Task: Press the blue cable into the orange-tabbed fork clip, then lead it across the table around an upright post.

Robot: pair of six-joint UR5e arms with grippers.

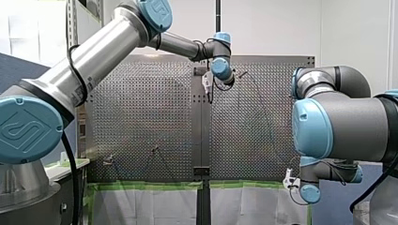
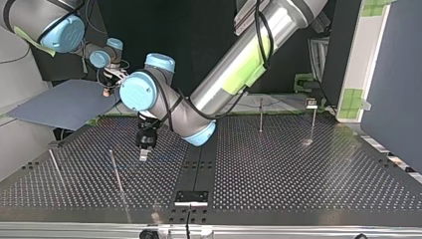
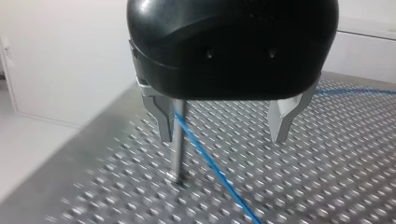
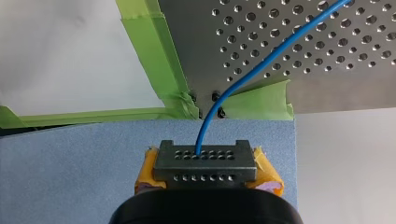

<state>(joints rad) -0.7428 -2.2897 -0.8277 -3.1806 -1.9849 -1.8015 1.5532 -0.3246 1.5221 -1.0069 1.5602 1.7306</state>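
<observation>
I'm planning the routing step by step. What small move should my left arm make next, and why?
Probably shift my left gripper sideways off the post before any closing. Its fingers are open, and both the post and the blue cable appear between them, so closing now might catch the post. My right gripper clamps the cable at the table's edge.

Between the fingers (image 3: 163,116) of my left gripper (image 3: 222,139) the post (image 3: 177,140), cable (image 3: 210,163) crossing it, table (image 3: 336,154) beneath
</observation>
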